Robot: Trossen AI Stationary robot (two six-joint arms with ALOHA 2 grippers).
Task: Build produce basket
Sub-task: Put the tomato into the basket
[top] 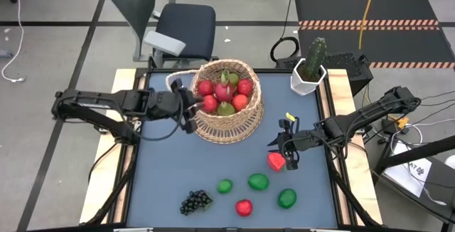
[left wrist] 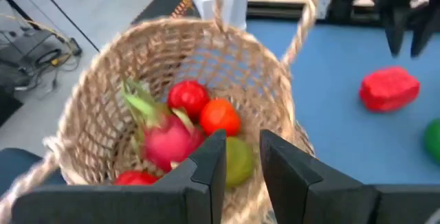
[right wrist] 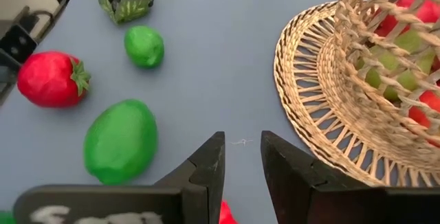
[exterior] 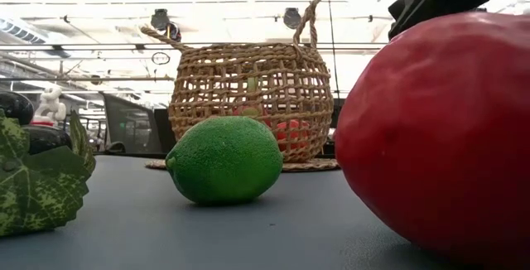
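Red fruit [exterior: 439, 137] before lime [exterior: 225, 160], basket [exterior: 252, 96].

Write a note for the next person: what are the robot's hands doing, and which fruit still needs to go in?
Left end effector: at the basket rim, fingers narrowly apart, holding nothing.
Right end effector: above the red fruit, empty.
Done: several fruits in the basket.
Left: red fruit, grapes, lime, two green fruits, strawberry-like fruit, all on the table.
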